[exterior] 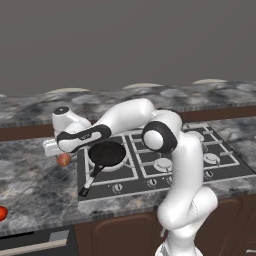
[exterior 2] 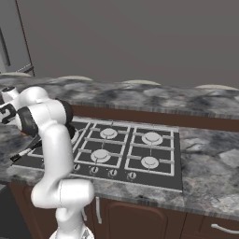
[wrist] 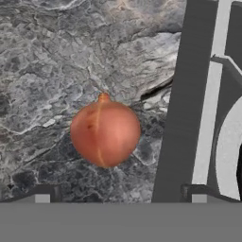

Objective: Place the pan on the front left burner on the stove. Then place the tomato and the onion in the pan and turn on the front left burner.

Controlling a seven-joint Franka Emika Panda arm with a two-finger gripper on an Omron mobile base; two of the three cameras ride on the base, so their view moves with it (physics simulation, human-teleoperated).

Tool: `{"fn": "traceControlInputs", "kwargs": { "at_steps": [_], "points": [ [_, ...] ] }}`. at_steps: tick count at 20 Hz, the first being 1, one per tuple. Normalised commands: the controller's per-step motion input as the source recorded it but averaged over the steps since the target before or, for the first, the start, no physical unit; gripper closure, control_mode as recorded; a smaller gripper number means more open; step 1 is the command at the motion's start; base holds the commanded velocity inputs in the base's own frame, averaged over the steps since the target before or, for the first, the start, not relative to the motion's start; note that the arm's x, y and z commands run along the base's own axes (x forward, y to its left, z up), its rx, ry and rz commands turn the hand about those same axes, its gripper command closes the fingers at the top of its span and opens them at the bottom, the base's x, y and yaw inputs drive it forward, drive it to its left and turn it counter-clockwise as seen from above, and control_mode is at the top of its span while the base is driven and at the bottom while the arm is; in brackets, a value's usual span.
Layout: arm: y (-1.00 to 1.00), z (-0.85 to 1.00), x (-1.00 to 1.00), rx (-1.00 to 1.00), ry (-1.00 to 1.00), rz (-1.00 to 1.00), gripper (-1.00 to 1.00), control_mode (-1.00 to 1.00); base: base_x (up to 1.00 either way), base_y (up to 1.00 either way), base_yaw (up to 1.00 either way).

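Onion [wrist: 105, 135] sits on counter [wrist: 42, 71] dead ahead of gripper [wrist: 120, 194], centred betw spread tips, nothing pinched, stove [wrist: 189, 94] edge just beside.

— Where do your two base views sit?

— Both ride behind the arm and look forward and down. Your left one takes in the stove [exterior: 165, 160] from its left side, with the pan [exterior: 106, 154] on the front left burner and the onion [exterior: 63, 159] on the counter [exterior: 35, 175] just off the stove's left edge. Your right one sees the same stove [exterior 2: 121, 149] from the other side.

— And the hand view?

— It looks close down on the onion [wrist: 105, 133], with the stove's left edge [wrist: 177, 104] alongside.
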Motion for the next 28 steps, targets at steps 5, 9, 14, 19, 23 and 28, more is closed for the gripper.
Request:
{"fn": "traceControlInputs", "kwargs": {
  "at_steps": [5, 9, 14, 19, 23, 28],
  "points": [
    [0.04, -0.16, 0.22, 0.0, 0.0, 0.07, -1.0, -1.0, 0.0, 0.0, 0.0],
    [0.01, -0.2, 0.23, -0.01, 0.0, 0.05, -1.0, -1.0, 0.0, 0.0, 0.0],
    [0.02, -0.22, 0.11, 0.0, 0.0, 0.04, -1.0, -1.0, 0.0, 0.0, 0.0],
    [0.05, -0.18, 0.0, 0.0, 0.0, 0.03, -1.0, -1.0, 0.0, 0.0, 0.0],
    [0.04, -0.17, 0.0, 0.0, 0.04, 0.01, -1.0, -1.0, 0.0, 0.0, 0.0],
    [0.02, -0.19, 0.0, 0.0, 0.07, 0.0, -1.0, -1.0, 0.0, 0.0, 0.0]
  ]
}}
